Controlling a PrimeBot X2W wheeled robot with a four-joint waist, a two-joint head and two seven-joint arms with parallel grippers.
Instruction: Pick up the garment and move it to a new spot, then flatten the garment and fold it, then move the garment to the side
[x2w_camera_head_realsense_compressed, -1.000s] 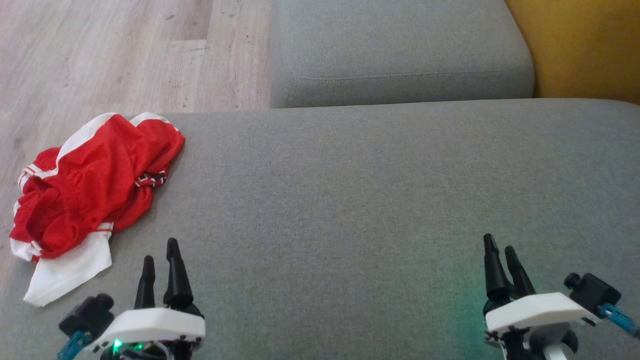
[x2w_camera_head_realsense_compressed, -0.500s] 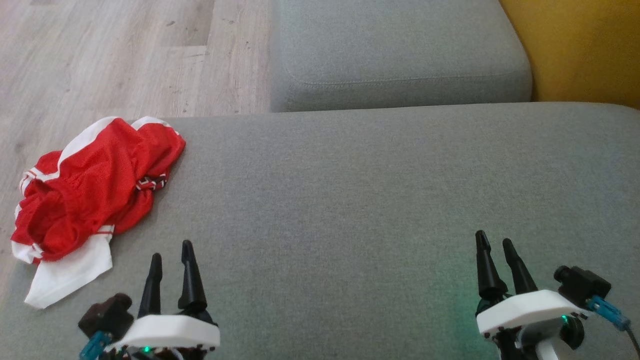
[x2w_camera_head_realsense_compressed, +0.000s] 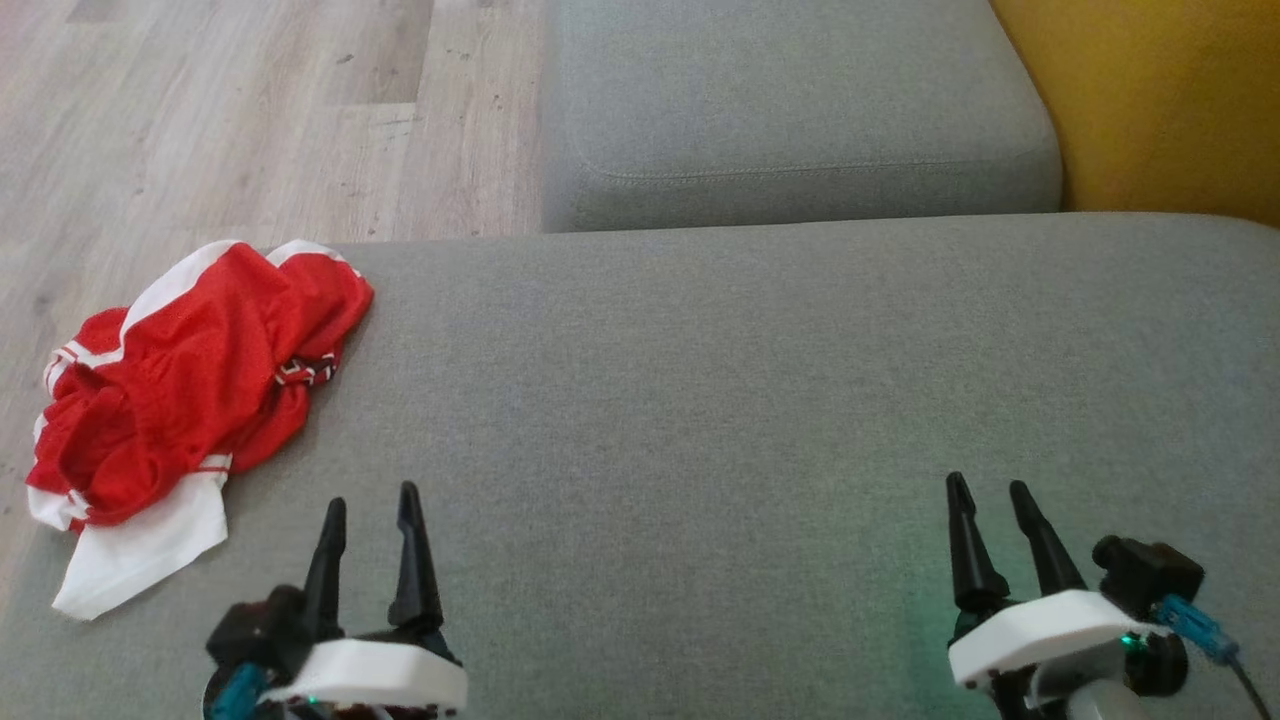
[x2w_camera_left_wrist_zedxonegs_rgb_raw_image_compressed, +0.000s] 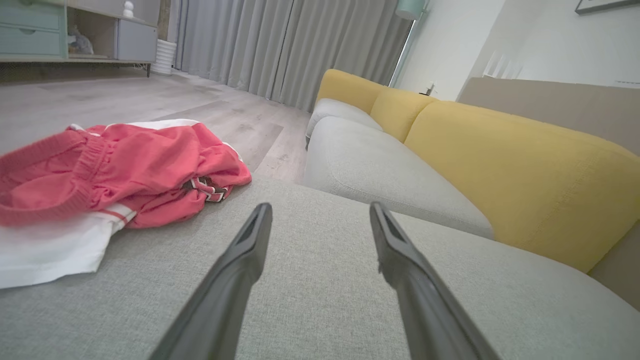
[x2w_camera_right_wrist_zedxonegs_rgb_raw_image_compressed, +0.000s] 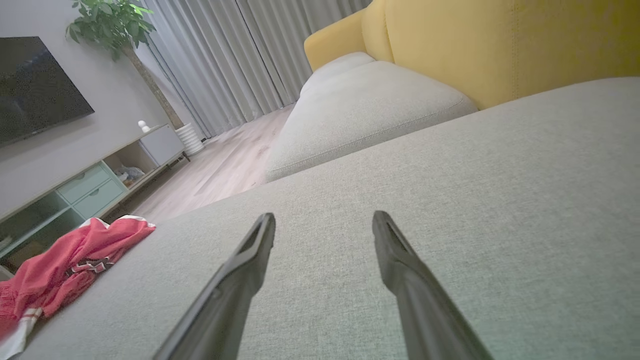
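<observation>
Crumpled red shorts (x2w_camera_head_realsense_compressed: 190, 370) lie on the sofa seat's (x2w_camera_head_realsense_compressed: 750, 400) left edge
Left tool (x2w_camera_head_realsense_compressed: 370, 498) and right tool (x2w_camera_head_realsense_compressed: 987, 484) gape wide, empty; a shallow pinch could drag the red shorts onto the floor (x2w_camera_head_realsense_compressed: 200, 120)

red garment (x2w_camera_head_realsense_compressed: 190, 370) with white trim on a plain grey cushion (x2w_camera_head_realsense_compressed: 750, 400); yellow backrest (x2w_camera_head_realsense_compressed: 1170, 100).

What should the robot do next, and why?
Probably reach the left tool over to the crumpled red shorts at the left edge of the sofa. That tool is open, empty and nearest them; the right tool sits far across.
</observation>
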